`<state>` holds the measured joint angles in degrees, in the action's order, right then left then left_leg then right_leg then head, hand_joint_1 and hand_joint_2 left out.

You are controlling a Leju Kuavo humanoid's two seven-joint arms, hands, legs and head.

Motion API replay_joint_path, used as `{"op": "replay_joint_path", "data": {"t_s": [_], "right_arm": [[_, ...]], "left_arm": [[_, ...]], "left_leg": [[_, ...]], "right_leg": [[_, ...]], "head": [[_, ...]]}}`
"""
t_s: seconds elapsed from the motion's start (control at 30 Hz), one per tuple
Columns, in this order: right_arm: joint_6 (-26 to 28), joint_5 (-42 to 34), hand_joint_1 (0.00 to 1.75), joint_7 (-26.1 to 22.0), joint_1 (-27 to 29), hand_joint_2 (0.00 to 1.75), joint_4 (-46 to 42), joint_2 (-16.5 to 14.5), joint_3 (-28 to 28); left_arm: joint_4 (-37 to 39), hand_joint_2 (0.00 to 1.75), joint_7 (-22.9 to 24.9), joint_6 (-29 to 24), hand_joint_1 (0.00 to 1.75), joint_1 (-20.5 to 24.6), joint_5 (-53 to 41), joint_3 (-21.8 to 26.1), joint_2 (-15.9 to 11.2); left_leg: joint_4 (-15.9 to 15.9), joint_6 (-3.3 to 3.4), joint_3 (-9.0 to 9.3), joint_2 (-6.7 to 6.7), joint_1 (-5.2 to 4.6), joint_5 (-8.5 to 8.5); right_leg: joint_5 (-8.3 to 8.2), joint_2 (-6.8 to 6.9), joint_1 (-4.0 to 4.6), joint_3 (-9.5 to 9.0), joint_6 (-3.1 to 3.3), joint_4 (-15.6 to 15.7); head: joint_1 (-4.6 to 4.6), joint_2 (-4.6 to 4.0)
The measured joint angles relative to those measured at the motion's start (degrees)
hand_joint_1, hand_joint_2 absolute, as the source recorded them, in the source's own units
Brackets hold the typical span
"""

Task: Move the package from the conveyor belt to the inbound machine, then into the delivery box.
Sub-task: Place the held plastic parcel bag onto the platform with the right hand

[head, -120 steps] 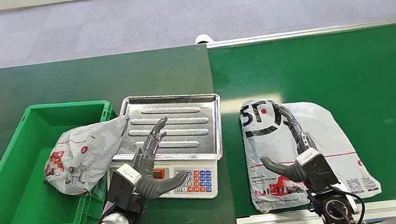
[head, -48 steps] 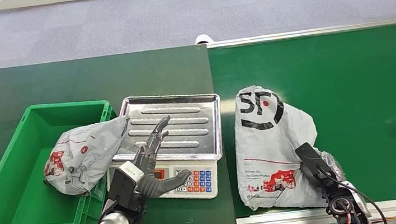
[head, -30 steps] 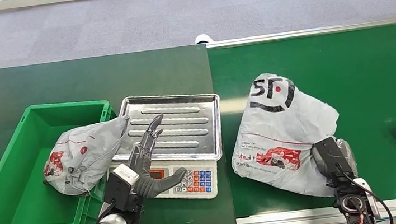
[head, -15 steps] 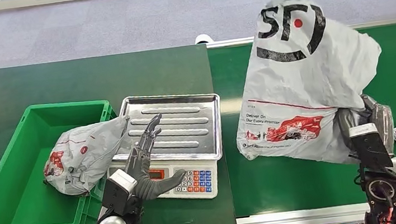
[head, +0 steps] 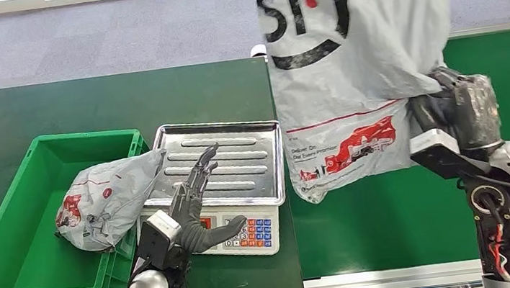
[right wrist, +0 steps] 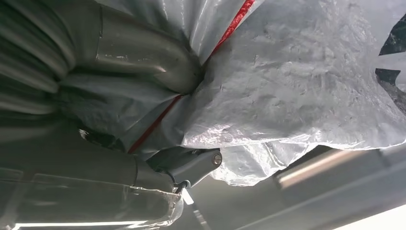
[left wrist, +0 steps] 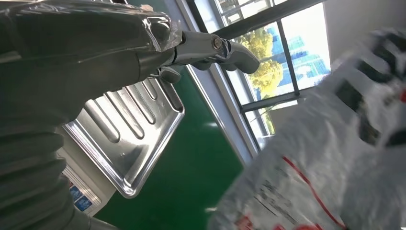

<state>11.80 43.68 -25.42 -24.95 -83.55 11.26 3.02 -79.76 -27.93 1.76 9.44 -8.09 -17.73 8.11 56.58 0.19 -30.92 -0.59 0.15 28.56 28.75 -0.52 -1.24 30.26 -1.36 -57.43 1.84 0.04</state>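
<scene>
The grey SF package [head: 352, 68] is being held high by the right hand [head: 456, 117], fingers clamped on its lower edge, clear of the conveyor belt [head: 391, 222]. Half a second ago it was hanging further right; now it is being carried leftward, its lower corner just beside the scale's steel tray [head: 229, 165]. The left hand [head: 191, 209] is being kept open over the scale's keypad, fingers spread, nothing held. A second grey package [head: 103, 201] is lying across the green box [head: 16, 236] rim.
</scene>
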Motion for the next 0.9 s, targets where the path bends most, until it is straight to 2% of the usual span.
{"op": "replay_joint_path", "data": {"t_s": [0.1, 0.2, 0.43, 0.53, 0.7, 0.9], "right_arm": [[-1.9, 4.7, 1.75, 0.0, -6.1, 1.75, 6.1, 0.5, 8.3], [-2.8, 5.5, 1.75, -0.8, -11.0, 1.75, 11.4, 1.1, 15.7], [-5.5, 7.8, 1.75, -0.5, -18.7, 1.75, 21.0, 1.3, 27.2], [-4.1, 9.1, 1.75, 0.3, -21.8, 1.75, 26.4, 0.4, 32.8], [-1.6, 10.3, 1.75, 0.6, -24.3, 1.75, 33.7, -1.0, 39.2], [-4.4, 6.0, 1.75, -1.2, -25.7, 1.75, 39.4, -2.4, 42.9]], "left_arm": [[1.5, 1.75, 0.0, 0.7, 0.00, 1.4, 0.6, -0.7, 0.0], [2.3, 1.75, 0.0, 1.0, 0.00, 2.4, 1.0, -1.0, 0.0], [3.5, 1.75, -0.1, 0.6, 0.00, 2.7, 1.9, -1.1, -0.7], [4.0, 1.75, -0.6, 0.2, 0.00, 2.5, 2.4, -1.1, -0.9], [4.6, 1.75, -0.9, 0.0, 0.00, 2.5, 2.6, -1.2, -1.1], [4.6, 1.75, -0.9, 0.0, 0.00, 2.6, 2.6, -1.2, -1.2]], "left_leg": [[0.0, -0.04, 0.01, 0.00, 0.01, -0.06], [0.0, -0.06, -0.01, -0.10, 0.01, -0.12], [0.0, -0.05, -0.13, -0.03, 0.01, -0.12], [0.0, -0.07, -0.11, -0.10, 0.01, -0.14], [0.0, -0.10, -0.13, -0.13, 0.01, -0.17], [0.0, -0.10, -0.14, -0.10, 0.01, -0.16]], "right_leg": [[-0.02, -0.02, 0.01, 0.04, 0.02, 0.0], [-0.02, 0.10, 0.01, 0.05, 0.04, -0.1], [-0.03, 0.05, 0.00, 0.11, 0.04, -0.1], [-0.03, 0.11, 0.01, 0.12, 0.04, -0.1], [-0.03, 0.13, 0.02, 0.11, 0.04, -0.1], [-0.03, 0.11, 0.01, 0.15, 0.04, -0.1]], "head": [[0.01, 0.00], [0.01, 0.00], [-0.01, 0.00], [0.01, 0.00], [0.01, 0.00], [-0.01, 0.00]]}}
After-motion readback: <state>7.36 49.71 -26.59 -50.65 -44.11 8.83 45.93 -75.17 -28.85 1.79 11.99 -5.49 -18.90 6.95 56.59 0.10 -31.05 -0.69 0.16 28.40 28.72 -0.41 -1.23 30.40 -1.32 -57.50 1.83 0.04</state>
